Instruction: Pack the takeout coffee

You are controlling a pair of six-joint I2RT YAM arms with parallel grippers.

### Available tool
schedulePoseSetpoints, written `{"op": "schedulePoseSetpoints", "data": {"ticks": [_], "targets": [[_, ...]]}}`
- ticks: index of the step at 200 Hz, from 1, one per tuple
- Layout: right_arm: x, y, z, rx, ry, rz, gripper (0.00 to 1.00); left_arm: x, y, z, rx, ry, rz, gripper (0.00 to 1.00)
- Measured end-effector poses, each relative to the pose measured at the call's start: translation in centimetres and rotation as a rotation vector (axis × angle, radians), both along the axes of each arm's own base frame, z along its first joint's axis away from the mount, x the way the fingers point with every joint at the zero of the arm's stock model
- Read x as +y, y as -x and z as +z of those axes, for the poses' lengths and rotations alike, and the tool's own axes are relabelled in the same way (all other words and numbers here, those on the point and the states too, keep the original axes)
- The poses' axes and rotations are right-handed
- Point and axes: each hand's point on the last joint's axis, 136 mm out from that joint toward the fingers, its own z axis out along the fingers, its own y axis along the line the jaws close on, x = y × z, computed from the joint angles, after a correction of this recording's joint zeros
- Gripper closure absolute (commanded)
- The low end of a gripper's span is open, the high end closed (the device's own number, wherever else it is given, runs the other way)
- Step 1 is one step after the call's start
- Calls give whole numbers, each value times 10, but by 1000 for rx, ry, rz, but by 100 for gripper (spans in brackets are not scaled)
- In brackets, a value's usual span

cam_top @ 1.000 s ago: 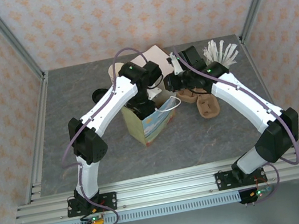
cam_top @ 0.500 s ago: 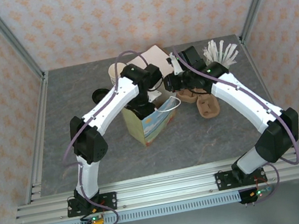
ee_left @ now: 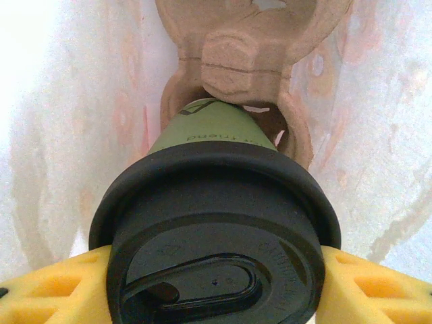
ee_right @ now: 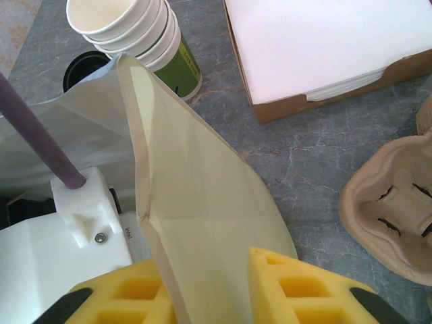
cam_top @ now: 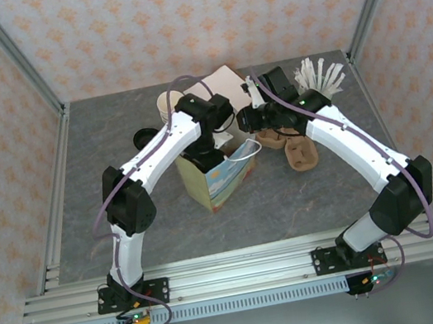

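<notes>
L gripper (ee_left: pixel 212 290) is down inside the bag (ee_left: pixel 67 135). Its yellow pads (ee_left: pixel 47 290) are clamped on either side of the cup (ee_left: pixel 214 202) at the lid, jaws spread just as wide as the lid.

Cup hangs straight off the wrist. Its long axis runs away from the gripper toward the bag floor, lid up, base down. Just past the base sits a carrier (ee_left: pixel 250 54), molded pulp w/ round sockets. Base looks to be at or in one socket; can't tell if it's seated.

Next move, I'd guess, turns on that one line: base over socket, lower, then let go. L arm is the one on it; R isn't near the cup.

R gripper (ee_right: pixel 212 290) is part open around the bag's top edge, not pinching the paper.

Materials:
- Cup: smooth green paper. Lid is matte black plastic, round, w/ a raised oval sip tab.
- Bag: thin pale paper, creased, light glowing thru the walls.
- Pulp: tan, rough, stiff-looking.
- Pads: ribbed, prob. a bit soft.

On the table nearby: stack of lidless cups (ee_right: pixel 131 27), napkin box (ee_right: pixel 310 47), 2nd carrier (ee_right: pixel 391 216).
</notes>
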Motion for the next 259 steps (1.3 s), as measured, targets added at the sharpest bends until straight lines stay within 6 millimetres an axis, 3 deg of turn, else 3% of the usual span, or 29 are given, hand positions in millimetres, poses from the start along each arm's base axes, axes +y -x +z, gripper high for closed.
{"op": "schedulePoseSetpoints", "data": {"ticks": [140,259], "targets": [[0,0,0,0,0,0,68,1,-3,-9,6,-18,-12,70],[0,0,0,-2,4,-2,68,0,-4,-5,2,-12,-12,41]]}}
